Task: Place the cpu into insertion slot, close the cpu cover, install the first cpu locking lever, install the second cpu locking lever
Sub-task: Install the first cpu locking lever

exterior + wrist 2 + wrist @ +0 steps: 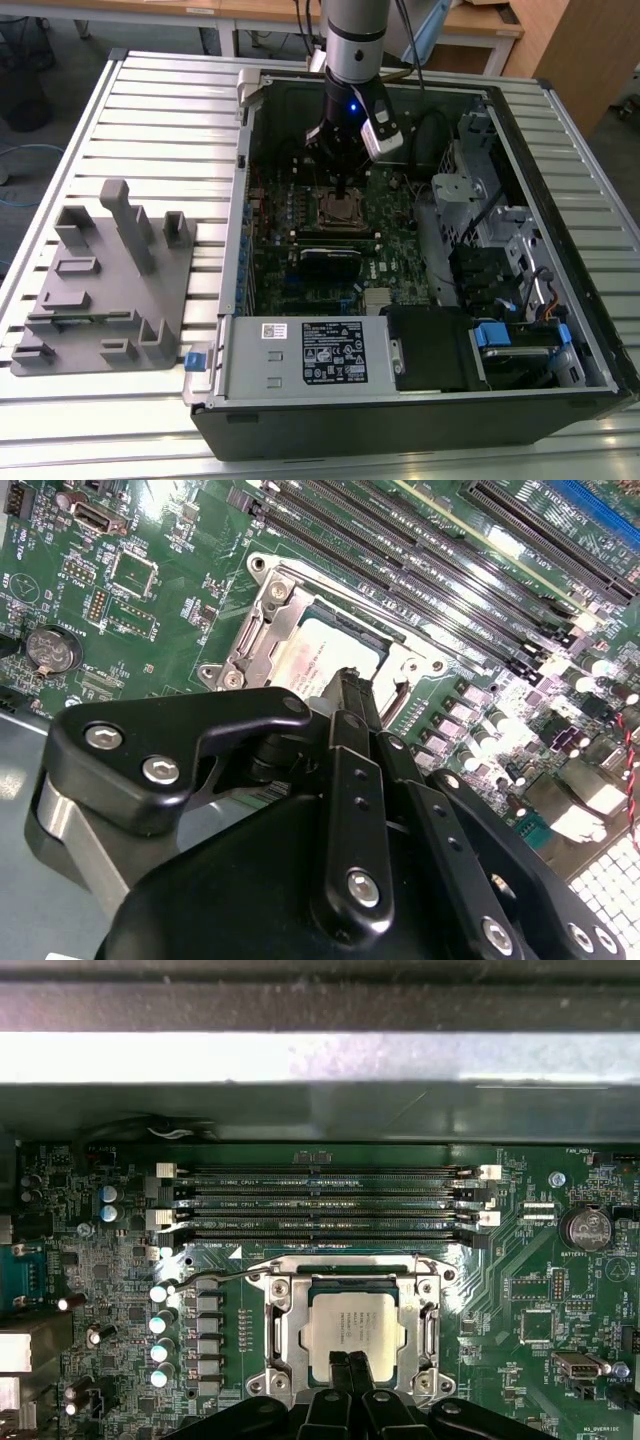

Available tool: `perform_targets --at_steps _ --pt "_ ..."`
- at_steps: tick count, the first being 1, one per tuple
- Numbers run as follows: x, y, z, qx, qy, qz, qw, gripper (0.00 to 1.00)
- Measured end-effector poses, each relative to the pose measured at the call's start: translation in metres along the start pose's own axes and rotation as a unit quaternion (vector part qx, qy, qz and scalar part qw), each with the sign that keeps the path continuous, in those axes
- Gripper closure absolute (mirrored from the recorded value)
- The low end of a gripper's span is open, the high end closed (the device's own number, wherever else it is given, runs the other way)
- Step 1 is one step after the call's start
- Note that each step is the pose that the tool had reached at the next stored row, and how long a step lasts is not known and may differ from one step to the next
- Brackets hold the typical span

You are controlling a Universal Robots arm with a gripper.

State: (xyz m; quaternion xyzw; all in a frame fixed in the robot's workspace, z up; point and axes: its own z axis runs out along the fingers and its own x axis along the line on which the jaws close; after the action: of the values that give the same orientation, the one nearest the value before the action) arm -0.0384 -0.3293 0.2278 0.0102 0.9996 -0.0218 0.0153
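Cpu (pixel 352 1325): flat, dull silver-grey square, seated in the insertion slot (pixel 335 212) at the exterior view's centre and framed by the thin silver cpu cover (pixel 281 1332), laid flat. Gripper (pixel 350 1362): black, held vertically, fingertips pressed together on nothing, poised at the chip's edge.

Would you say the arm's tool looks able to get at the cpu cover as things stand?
Probably yes: in the first wrist view the tool hangs just above the cpu cover, which lies flat around the cpu, and nothing stands between them.
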Motion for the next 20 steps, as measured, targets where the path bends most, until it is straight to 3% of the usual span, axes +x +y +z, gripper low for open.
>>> perform_targets --at_steps 20 --pt "-0.0002 -0.0002 -0.005 0.0 0.0 0.0 1.0 0.89"
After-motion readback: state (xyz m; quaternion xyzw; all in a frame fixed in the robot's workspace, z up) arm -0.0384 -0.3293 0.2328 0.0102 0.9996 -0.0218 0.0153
